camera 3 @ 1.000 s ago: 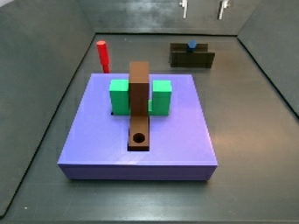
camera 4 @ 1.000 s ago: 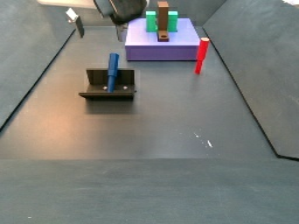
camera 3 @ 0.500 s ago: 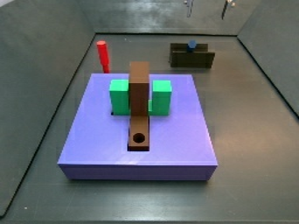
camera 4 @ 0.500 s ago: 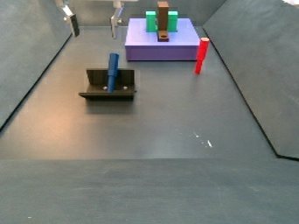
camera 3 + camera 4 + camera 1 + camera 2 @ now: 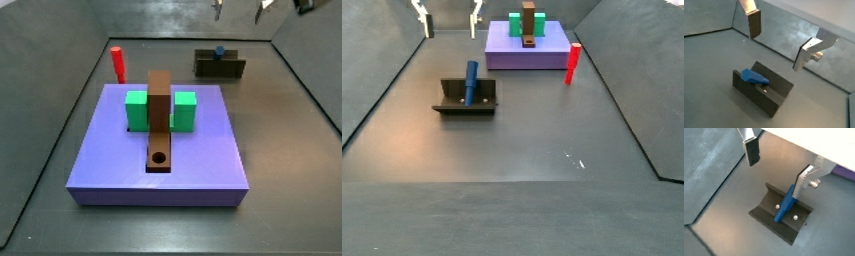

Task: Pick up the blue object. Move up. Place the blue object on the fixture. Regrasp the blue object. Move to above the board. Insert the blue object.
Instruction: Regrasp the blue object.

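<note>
The blue object [image 5: 472, 82] is a slim blue peg lying in the notch of the dark fixture [image 5: 460, 106], its tip sticking up [image 5: 219, 52] over the fixture [image 5: 222, 69]. My gripper [image 5: 449, 18] hangs open and empty high above it, at the top edge in both side views [image 5: 239, 8]. Both wrist views look down between the spread fingers [image 5: 753, 23] onto the blue object [image 5: 754, 77] [image 5: 784, 209] resting across the fixture [image 5: 767, 92] [image 5: 767, 211]. The periwinkle board [image 5: 201, 160] carries a brown bar with a round hole [image 5: 159, 158].
A red upright peg [image 5: 118, 64] [image 5: 572, 63] stands on the floor beside the board [image 5: 502, 52]. Two green blocks [image 5: 136, 110] flank the brown bar. Grey walls enclose the dark floor on all sides.
The gripper has shifted slightly over the fixture, still open. The blue object stays put on the fixture.
</note>
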Robot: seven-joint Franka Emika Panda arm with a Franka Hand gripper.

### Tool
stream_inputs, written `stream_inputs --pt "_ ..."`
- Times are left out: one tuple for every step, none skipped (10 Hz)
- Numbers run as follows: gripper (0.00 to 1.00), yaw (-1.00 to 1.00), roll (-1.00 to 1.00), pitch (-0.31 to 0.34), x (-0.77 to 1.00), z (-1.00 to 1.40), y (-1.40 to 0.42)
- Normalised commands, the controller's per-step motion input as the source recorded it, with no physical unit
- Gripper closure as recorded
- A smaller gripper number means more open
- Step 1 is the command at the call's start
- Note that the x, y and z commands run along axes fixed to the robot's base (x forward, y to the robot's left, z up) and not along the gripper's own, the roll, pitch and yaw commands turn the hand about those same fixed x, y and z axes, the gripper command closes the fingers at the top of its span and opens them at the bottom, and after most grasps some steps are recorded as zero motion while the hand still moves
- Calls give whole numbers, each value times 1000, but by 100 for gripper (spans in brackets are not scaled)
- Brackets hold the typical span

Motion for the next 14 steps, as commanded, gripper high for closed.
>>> stream_inputs --pt "0 197 929 0 0 -197 -63" --pt "0 231 897 -6 6 -226 -20" --pt "0 271 743 0 51 -223 -46" --pt "0 314 354 0 206 -160 -137" --pt "0 334 86 0 166 -163 -37" --pt "0 246 71 0 29 -151 0" --pt "0 160 0 0 0 -114 0" --pt "0 157 0 0 0 -120 0" --pt "0 134 0 -34 -134 -169 0" --pt "0 77 -309 -260 -226 -331 0" --pt "0 77 -494 -411 -226 -349 0" --pt "0 143 -420 -429 -151 -283 0" --pt "0 154 6 -386 -71 -217 -17" --pt "0 91 451 -226 -46 -100 -17"
